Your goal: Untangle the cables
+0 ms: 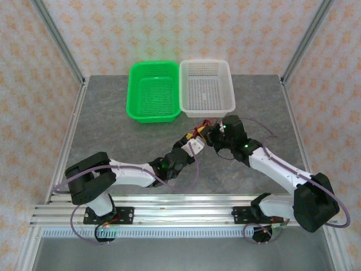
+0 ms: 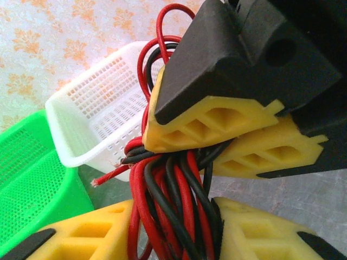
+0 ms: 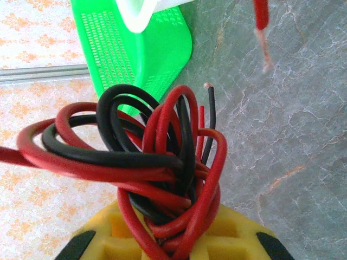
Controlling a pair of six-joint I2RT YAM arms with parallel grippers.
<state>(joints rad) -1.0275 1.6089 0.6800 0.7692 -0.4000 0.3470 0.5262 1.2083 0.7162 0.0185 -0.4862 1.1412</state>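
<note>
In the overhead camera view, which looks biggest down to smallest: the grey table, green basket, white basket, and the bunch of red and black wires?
1. grey table
2. green basket and white basket: alike in size, so not ranked
3. bunch of red and black wires, far smaller

This looks like a robot lab. Two robot arms (image 1: 132, 174) are bolted to a metal rail (image 1: 169, 212) at a grey table (image 1: 113, 135), with flowery walls (image 1: 34, 84) around.

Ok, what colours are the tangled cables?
Red and black; the cables show best in the right wrist view.
</note>
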